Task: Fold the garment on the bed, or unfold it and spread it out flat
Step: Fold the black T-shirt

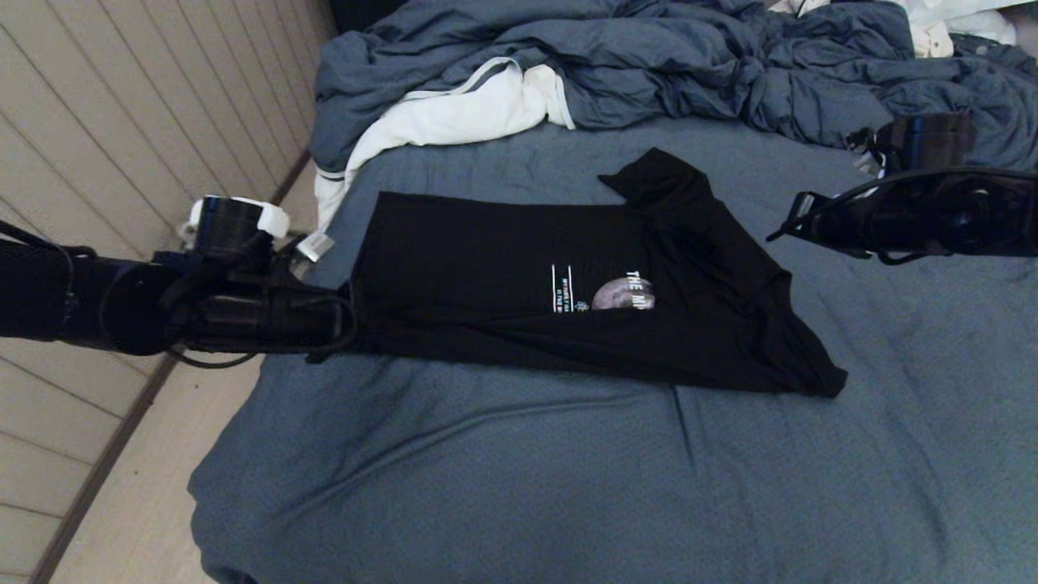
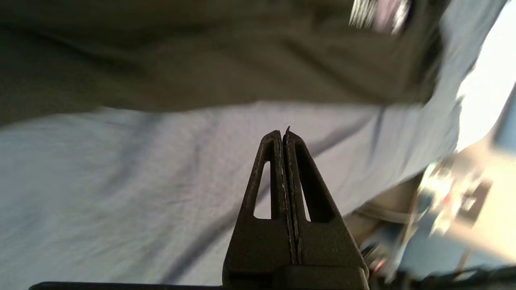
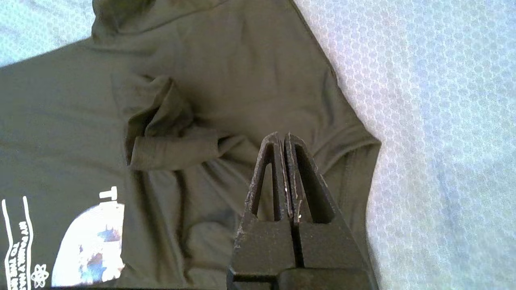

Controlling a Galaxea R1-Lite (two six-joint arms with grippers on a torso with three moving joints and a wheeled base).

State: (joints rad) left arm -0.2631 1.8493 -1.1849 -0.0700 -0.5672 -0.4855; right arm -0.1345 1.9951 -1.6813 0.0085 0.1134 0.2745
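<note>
Two claws closed, left claw (image 2: pixel 284 135), right claw (image 3: pixel 284 139); one garment (image 1: pixel 519 284), seemingly folded.

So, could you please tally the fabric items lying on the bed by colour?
Black: 1, the T-shirt
White: 1, the cloth with grey trim
Blue-grey: 1, the rumpled duvet
Total: 3, all on the bed

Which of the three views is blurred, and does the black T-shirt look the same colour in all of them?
Left wrist view: motion-smeared, the T-shirt and sheet streaky, only the shut left pincer crisp. Right wrist view: sharp, but the shirt looks washed-out olive-grey behind the shut right pincer. Head view: dim, the shirt true black.
</note>
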